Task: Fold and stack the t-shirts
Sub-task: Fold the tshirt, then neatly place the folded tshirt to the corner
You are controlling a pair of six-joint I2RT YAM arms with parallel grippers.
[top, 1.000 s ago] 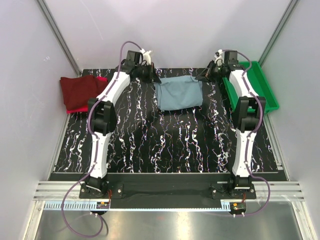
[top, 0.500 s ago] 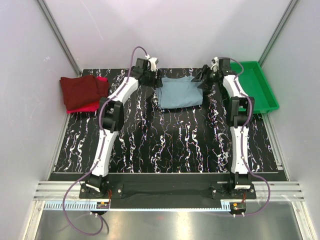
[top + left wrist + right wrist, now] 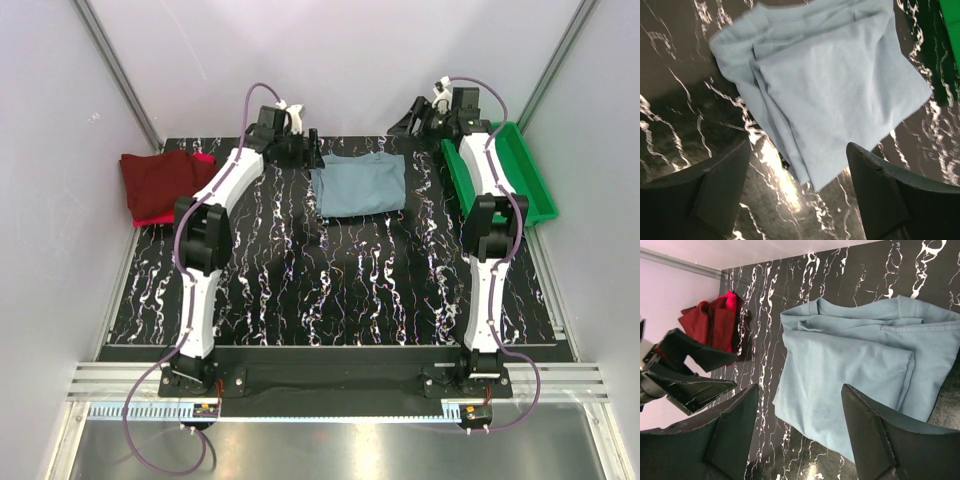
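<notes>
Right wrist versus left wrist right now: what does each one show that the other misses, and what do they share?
Only the right wrist view: the maroon shirt and the red shirt together near the wall, plus the left gripper, open. Only the left wrist view: a strip of the green tray in the top right corner. Both: the folded grey-blue shirt lying on the marbled table; the right gripper is open too, nothing held.

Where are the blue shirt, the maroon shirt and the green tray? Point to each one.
blue shirt (image 3: 358, 187), top view, middle of the folded cloth.
maroon shirt (image 3: 160, 182), top view, middle of its top layer.
green tray (image 3: 522, 168), top view, its bare floor.
</notes>
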